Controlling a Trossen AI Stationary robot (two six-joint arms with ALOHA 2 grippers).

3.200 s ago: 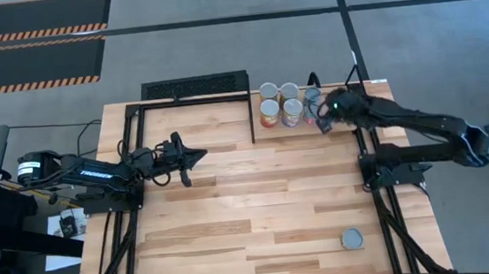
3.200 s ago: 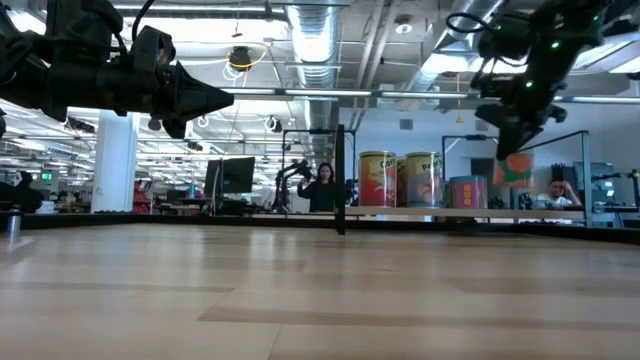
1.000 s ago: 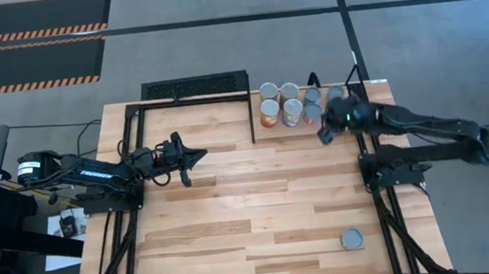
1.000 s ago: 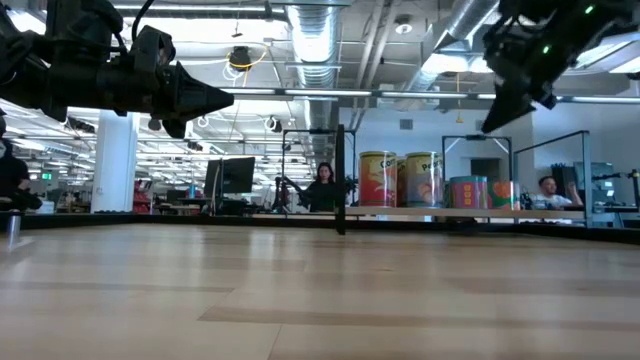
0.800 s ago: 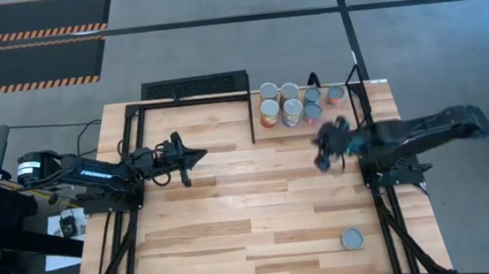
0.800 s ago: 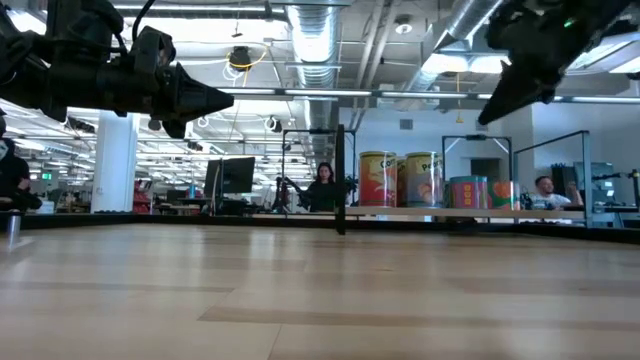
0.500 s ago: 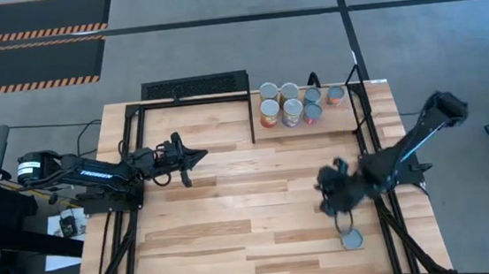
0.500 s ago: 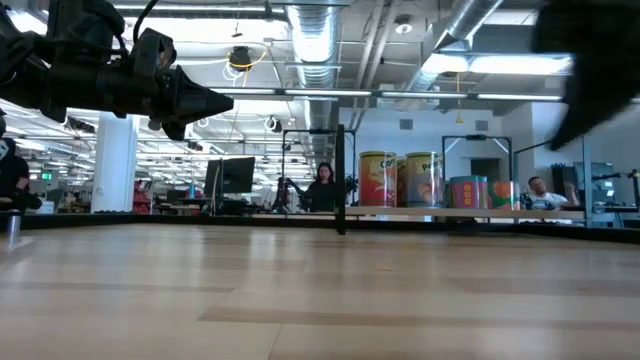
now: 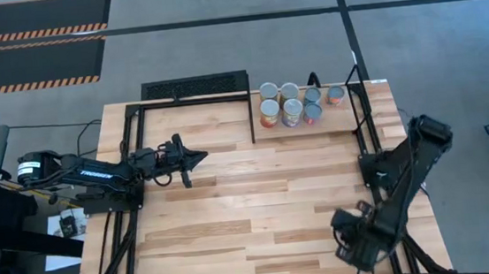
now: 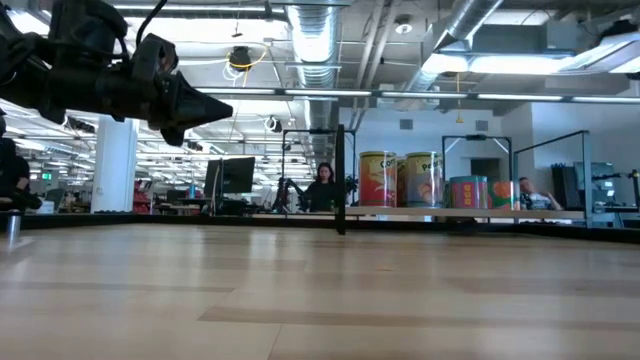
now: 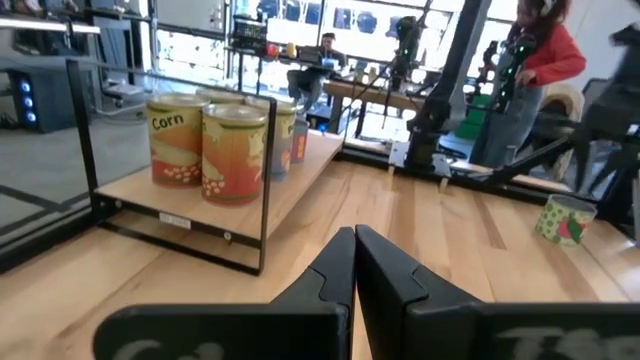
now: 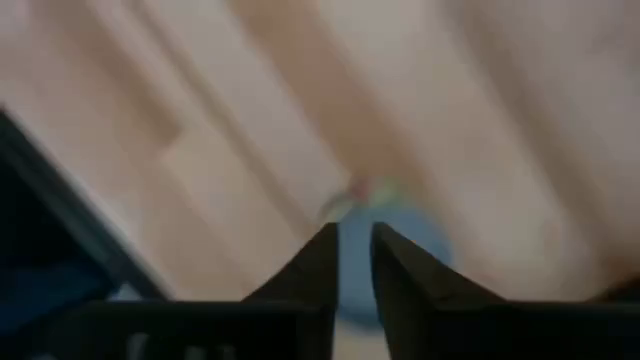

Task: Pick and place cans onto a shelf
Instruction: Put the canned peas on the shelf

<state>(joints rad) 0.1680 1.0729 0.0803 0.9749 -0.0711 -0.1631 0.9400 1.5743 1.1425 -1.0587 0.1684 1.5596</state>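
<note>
I am between placements: seven cans [image 9: 295, 104] stand together on the shelf [image 9: 340, 115], far ahead of my right gripper [image 9: 353, 243], and the last can [image 12: 385, 245], grey-blue with a silver lid, sits on the table [image 9: 233, 209] directly below that gripper. The step in hand, as I judge it, is reaching for this last can. My right fingers [image 12: 312, 275] stand a narrow gap apart, with nothing between them, and the can's lid shows through the gap; I will likely need to spread wider than the can, come down around its sides, and only then close. A second ago this gripper was up beside the shelved cans, nearly shut; it has since swung back across the table to the near corner and started to part. The shelf row looks the same as it did then. My left gripper [image 11: 352, 262] hangs closed and empty over the far left of the table, pointing toward the shelf, and has not stirred.
</note>
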